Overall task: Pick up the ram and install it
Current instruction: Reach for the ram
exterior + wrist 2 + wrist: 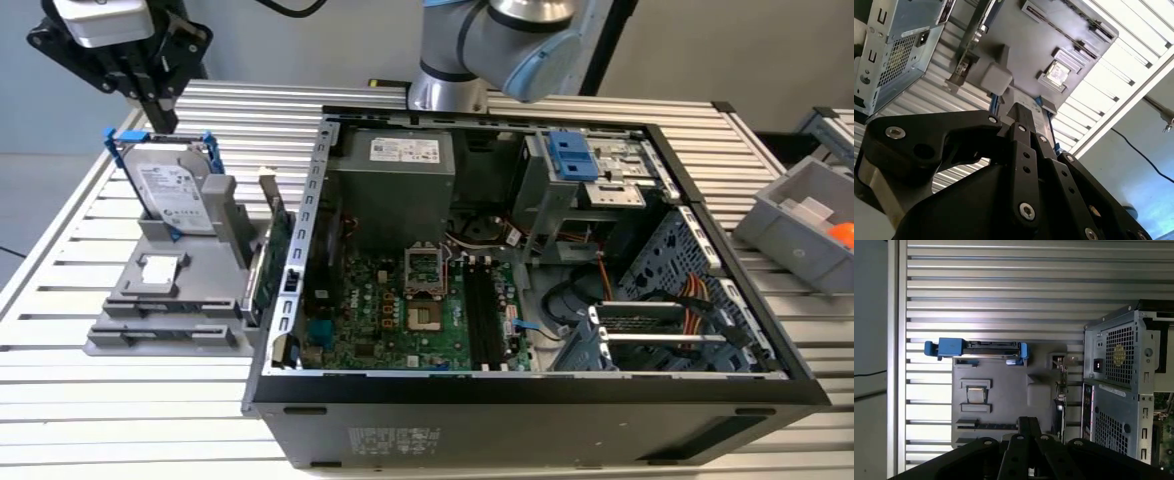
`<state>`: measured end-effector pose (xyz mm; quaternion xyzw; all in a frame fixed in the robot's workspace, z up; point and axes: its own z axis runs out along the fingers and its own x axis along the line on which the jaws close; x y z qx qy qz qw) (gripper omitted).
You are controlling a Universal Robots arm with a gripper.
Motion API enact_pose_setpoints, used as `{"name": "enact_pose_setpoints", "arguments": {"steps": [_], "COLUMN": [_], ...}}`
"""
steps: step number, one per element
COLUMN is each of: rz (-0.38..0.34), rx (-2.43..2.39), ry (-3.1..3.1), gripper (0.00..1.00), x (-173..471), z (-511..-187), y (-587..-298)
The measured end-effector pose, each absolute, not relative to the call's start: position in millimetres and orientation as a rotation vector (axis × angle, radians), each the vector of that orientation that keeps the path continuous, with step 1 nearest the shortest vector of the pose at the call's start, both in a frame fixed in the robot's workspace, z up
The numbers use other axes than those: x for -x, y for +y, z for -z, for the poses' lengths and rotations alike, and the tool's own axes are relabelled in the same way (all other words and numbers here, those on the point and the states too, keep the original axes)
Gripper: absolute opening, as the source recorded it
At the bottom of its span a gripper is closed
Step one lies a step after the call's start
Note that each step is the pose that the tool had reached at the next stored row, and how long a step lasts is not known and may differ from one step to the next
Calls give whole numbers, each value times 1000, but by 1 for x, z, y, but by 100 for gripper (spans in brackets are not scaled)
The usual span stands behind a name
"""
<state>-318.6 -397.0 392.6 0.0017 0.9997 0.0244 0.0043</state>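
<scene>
gripper [163, 125] fingers together, empty, above drive [174, 190] | ram [986, 426] apparently on edge in stand [999, 390] slot, nearer exterior camera than drive | advice: open first, centre over stick, descend straight, pinch flat faces mid-length

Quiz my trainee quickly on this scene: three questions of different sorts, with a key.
1. True or false: the gripper hangs over the open computer case.
2. Multiple choice: the frame round the hard drive that stands in the grey holder is A) red, B) blue, C) yellow.
3. Short answer: what stands on edge between the hard drive and the case?

Key
1. False: it hangs above the hard drive, to the exterior view's left of the case.
2. B.
3. The green expansion card with its metal bracket.
</scene>
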Motion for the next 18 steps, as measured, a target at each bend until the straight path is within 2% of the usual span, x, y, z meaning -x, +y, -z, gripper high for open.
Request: {"name": "enact_pose_setpoints", "arguments": {"steps": [18], "rz": [-76], "rx": [-6], "ry": [3137], "gripper": [0], "x": [334], "z": [-392], "y": [-397]}}
